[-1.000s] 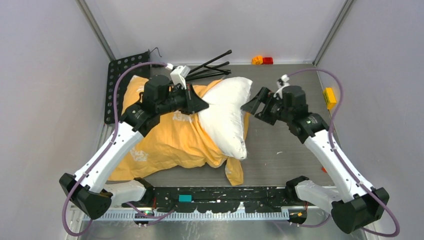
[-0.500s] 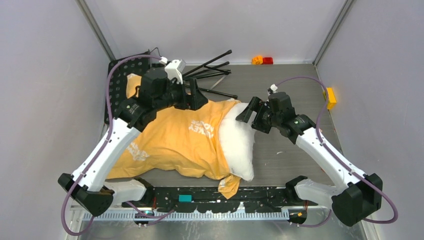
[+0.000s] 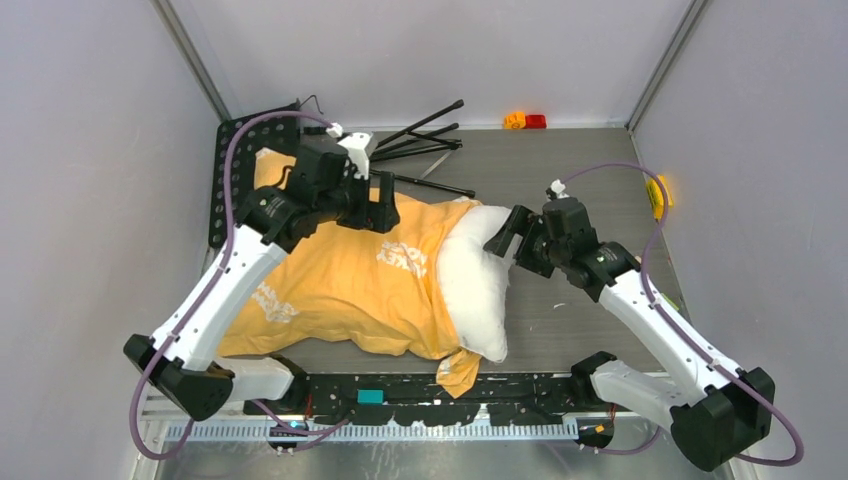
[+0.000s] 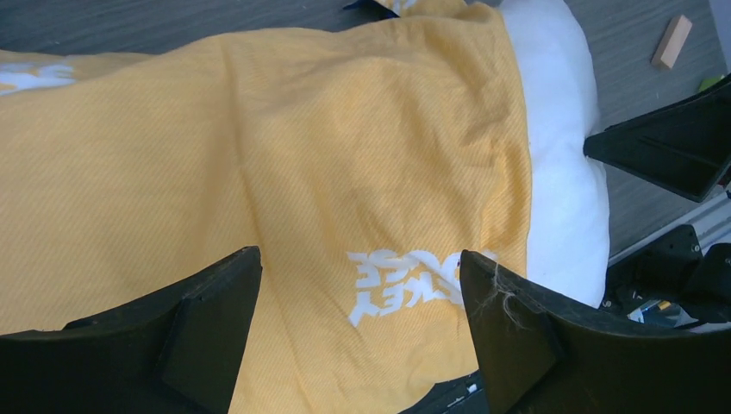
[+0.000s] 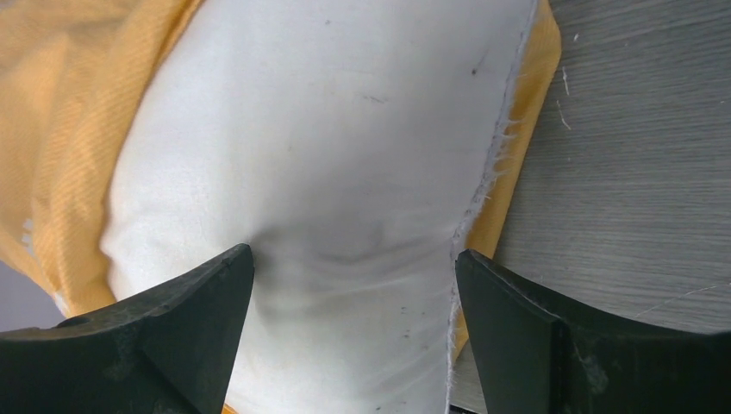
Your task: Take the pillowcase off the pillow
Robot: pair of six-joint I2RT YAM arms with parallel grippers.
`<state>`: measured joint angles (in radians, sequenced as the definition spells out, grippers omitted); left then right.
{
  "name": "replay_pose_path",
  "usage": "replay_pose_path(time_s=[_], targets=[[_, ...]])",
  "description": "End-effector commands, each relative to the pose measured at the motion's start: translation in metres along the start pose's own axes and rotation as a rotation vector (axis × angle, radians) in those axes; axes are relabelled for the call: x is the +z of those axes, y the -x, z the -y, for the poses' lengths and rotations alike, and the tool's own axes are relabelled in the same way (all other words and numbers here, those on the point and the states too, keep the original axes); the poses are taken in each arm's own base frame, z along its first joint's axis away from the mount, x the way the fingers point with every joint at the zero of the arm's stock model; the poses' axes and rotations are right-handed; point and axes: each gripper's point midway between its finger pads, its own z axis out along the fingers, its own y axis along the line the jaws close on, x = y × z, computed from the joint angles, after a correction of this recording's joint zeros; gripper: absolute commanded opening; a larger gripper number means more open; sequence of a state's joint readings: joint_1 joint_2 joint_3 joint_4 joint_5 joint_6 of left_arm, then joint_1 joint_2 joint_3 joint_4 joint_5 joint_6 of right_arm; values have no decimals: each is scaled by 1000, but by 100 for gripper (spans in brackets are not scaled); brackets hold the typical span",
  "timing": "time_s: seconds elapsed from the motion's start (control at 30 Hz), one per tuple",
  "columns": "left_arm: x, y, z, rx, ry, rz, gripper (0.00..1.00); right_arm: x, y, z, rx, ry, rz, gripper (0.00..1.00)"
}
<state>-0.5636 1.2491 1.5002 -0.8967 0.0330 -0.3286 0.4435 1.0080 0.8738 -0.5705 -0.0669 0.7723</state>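
The pillowcase lies flat on the table with its orange-yellow side up and covers most of the pillow. The pillow's white end sticks out of it on the right. My left gripper hangs open high above the case's far part, with nothing between its fingers; in the left wrist view the gripper looks down on the yellow pillowcase with white lettering. My right gripper is open at the pillow's far right corner. In the right wrist view its open gripper straddles the white pillow, with the pillowcase at the left.
A black folded tripod lies behind the pillow. A black perforated plate stands at the far left. Small orange and red blocks sit at the back wall and a yellow block at the right wall. A black rail runs along the near edge.
My left gripper has opened and let go of the pillowcase. Pillow and case have dropped flat toward the near edge. My right gripper has come down to the pillow's exposed end.
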Motion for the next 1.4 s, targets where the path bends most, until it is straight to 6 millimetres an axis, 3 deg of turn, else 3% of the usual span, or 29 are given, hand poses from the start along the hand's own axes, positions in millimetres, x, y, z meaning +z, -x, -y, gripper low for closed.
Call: replay_pose_path(time_s=[0.0,0.1,0.2,0.23,0.33,0.4,0.43,0.63,0.73,0.87,1.03,1.2,1.27,1.37], targets=[[13,-12,27,28,-111,-65,88,7,-22,-13,-12,101,-106,92],[20,-18,45,45,-171,-88,89,12,-41,-35,16,254,-205,92],[27,-25,62,43,-220,-112,90,20,-49,-39,40,299,-243,87],[29,-27,68,47,-233,-119,90,22,-49,-38,37,294,-244,78],[34,-33,76,62,-243,-133,89,26,-47,-38,21,281,-245,29],[35,-31,77,61,-242,-126,88,25,-43,-39,11,276,-238,8],[34,-30,77,61,-241,-117,88,24,-41,-40,6,277,-229,4],[28,-19,70,76,-209,-54,87,7,-12,-58,48,282,-128,0],[23,-16,60,93,-161,-33,86,-18,16,-82,143,287,-70,0],[15,-15,41,123,-73,-9,86,-55,53,-98,396,226,30,0],[7,-21,25,123,-2,0,86,-92,89,-78,675,162,261,0],[-7,-15,23,106,6,36,85,-130,119,-45,752,54,505,0],[-11,-12,20,95,20,57,84,-127,122,-36,760,4,535,0],[-14,-12,22,69,4,76,84,-99,109,-44,797,29,441,0]])
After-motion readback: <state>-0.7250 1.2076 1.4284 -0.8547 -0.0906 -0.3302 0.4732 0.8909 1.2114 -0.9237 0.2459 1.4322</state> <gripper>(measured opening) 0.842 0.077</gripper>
